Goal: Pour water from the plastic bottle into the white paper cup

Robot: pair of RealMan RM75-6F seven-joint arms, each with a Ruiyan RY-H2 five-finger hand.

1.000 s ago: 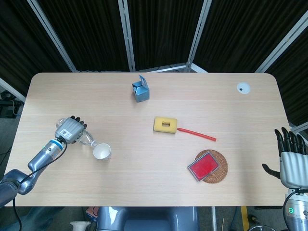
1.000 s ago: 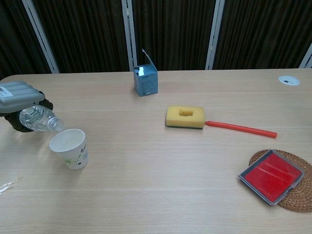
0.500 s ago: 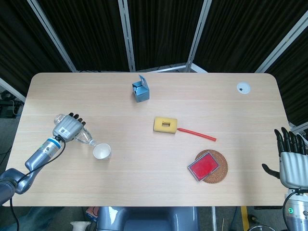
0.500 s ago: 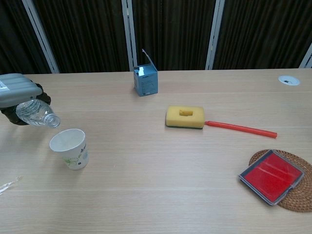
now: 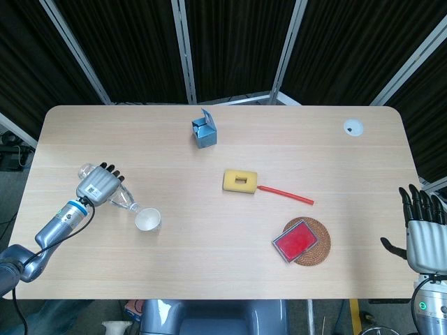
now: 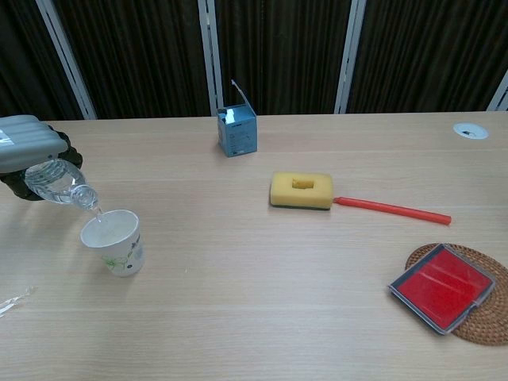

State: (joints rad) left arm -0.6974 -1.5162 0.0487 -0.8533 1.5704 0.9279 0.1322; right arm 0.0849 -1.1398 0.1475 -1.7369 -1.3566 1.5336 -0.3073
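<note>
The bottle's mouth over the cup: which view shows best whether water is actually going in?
The chest view: side-on, it shows the plastic bottle tilted in the left hand, its mouth above the white paper cup rim. The head view looks straight down, so the mouth and rim merely meet, without height.

The table (image 5: 223, 174) is seen from high overhead in the head view, whole. From the chest view it is viewed low, nearer, facing the curtains (image 6: 278, 55).
</note>
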